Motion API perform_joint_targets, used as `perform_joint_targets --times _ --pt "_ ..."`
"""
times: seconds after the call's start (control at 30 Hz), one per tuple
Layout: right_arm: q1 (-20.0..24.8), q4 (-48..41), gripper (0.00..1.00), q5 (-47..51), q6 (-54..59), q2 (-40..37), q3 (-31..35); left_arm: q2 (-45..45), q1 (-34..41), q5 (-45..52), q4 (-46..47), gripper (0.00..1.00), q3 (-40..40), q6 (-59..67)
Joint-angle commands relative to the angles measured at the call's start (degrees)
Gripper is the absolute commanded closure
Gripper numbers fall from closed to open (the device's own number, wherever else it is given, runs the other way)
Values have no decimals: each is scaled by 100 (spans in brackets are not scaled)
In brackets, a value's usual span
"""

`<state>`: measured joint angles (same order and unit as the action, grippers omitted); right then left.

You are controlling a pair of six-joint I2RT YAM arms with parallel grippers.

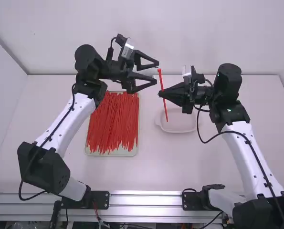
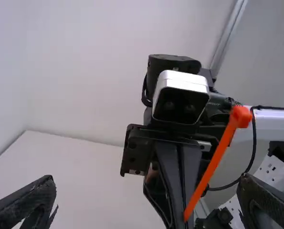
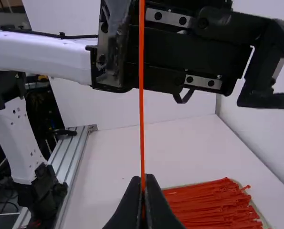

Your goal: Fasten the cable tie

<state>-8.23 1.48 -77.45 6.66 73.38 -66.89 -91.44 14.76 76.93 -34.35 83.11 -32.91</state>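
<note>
A single red cable tie [image 1: 163, 98] stands nearly upright in the air, head end up, over a white bowl [image 1: 180, 125]. My right gripper [image 1: 161, 94] is shut on its middle; in the right wrist view the strap [image 3: 142, 95] rises straight from the closed gripper [image 3: 142, 210]. My left gripper [image 1: 156, 71] is open, its two fingers spread above and below the tie's head [image 1: 159, 70]. From the left wrist, the tie [image 2: 213, 162] slants across the right gripper's body [image 2: 177, 143], between my wide-apart fingers [image 2: 29, 202].
A cream tray [image 1: 135, 151] heaped with dozens of red cable ties [image 1: 114, 121] lies left of the bowl, under the left arm. The same pile [image 3: 213, 202] lies below in the right wrist view. White walls close the back and sides.
</note>
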Motion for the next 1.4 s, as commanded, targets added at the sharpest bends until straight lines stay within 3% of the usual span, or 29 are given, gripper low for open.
perform_joint_targets --times 0.0,0.2,0.4,0.53,0.8,1.1,1.37 --pt "31 9 100 101 -46 15 -127 0 68 -236 234 1 208 348" --pt "31 4 100 166 -42 15 -127 0 70 -376 1119 1 437 970" --pt "74 24 100 254 -81 13 -127 0 48 -1045 2953 1 863 2291" --pt "72 31 100 256 -79 13 -127 0 68 -1032 3497 1 981 2804" --pt "232 179 100 249 -92 15 -127 4 61 -236 2986 0 988 2776" --pt "90 627 100 348 -439 107 -127 4 295 -730 2490 0 988 1961" --pt "2 1445 100 260 -1060 614 -127 4 321 -586 2315 22 988 1821"
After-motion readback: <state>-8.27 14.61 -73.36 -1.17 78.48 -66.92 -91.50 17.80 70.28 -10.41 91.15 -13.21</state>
